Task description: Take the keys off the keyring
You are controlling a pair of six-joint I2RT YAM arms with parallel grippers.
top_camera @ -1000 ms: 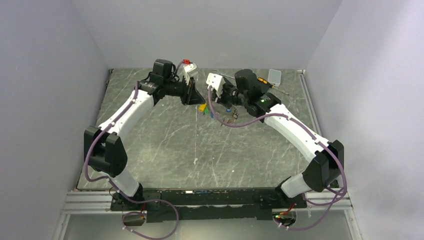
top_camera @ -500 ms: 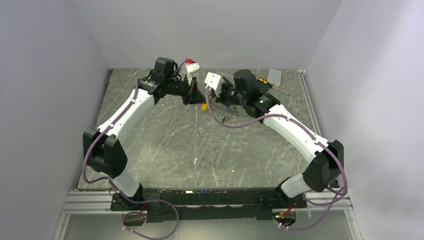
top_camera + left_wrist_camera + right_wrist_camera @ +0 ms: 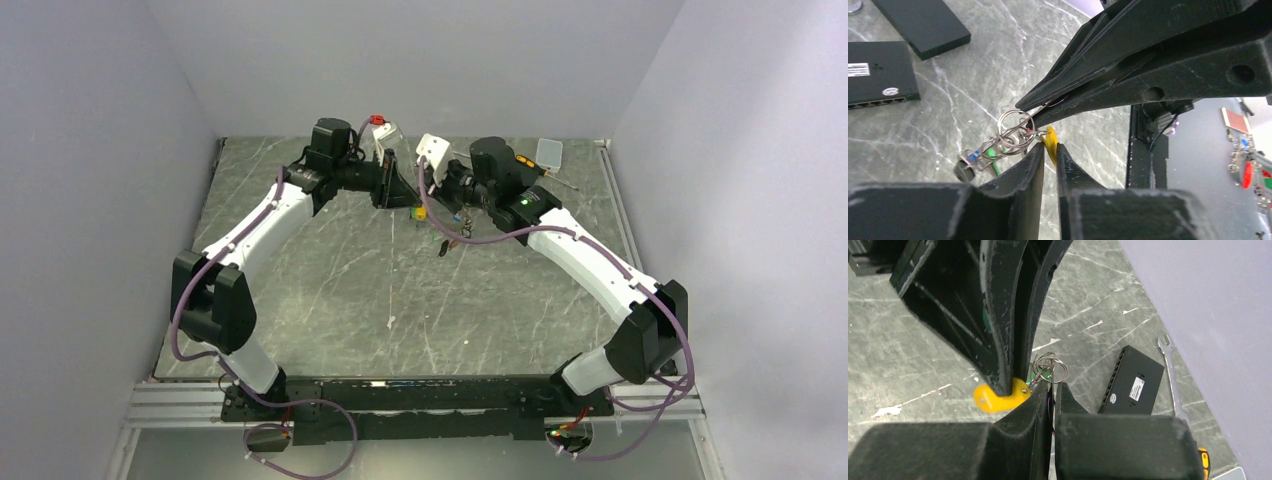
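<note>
Vs a second ago: the left claw [image 3: 1050,146] had shifted in toward the right claw [image 3: 1051,386], so the tips now almost met. The green head still showed from above. The wire bunch hung a bit lower under the right claw.

Left claw: opening, with the yellow key [image 3: 996,398] between both fingers. Right claw: fingers together on the thin wire of the keyring [image 3: 446,238], with no gap to see. Both were held up off the surface [image 3: 380,290].

Yellow key: just left of the right claw's tips in the right wrist view. Its long axis ran roughly level, with the rounded end pointing away from the right claw and the other end toward the silver split rings [image 3: 1014,126]. The rings sat right at the right claw's tips. A green key [image 3: 993,152] hung below the rings, pointing down; its exact axis was unclear.

Black box [image 3: 1135,382]: beyond the right claw, flat on the surface. It had a white label with a barcode-like print, and the text was too small to read. The wrench [image 3: 1170,372] lay just past the box.
</note>
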